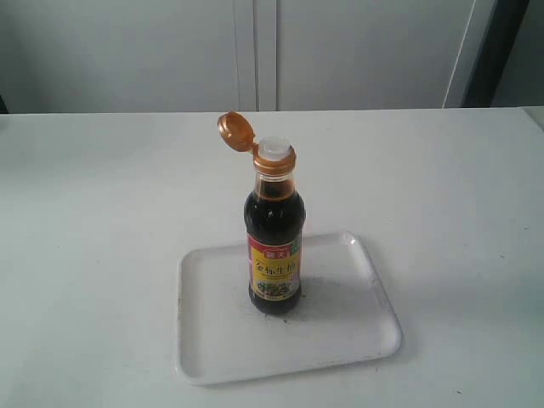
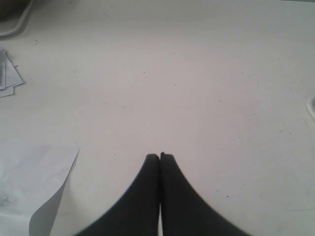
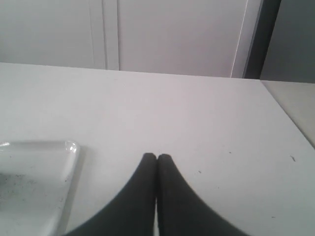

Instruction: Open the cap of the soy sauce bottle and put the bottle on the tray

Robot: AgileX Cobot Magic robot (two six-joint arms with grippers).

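The soy sauce bottle (image 1: 273, 246) stands upright on the white tray (image 1: 357, 327), its dark liquid and red-yellow label facing the exterior view. Its copper-orange cap (image 1: 235, 132) is flipped open to the left, baring the white pour spout (image 1: 274, 150). Neither arm shows in the exterior view. My left gripper (image 2: 160, 156) is shut with nothing in it, over bare table. My right gripper (image 3: 157, 157) is shut and empty too, with a corner of the tray (image 3: 69, 152) beside it.
The white table (image 1: 93, 221) spreads around the tray, with a white wall behind. In the left wrist view, sheets of paper (image 2: 29, 182) lie on the table, more papers (image 2: 7, 76) sit further off, and a tray edge (image 2: 311, 105) shows at the side.
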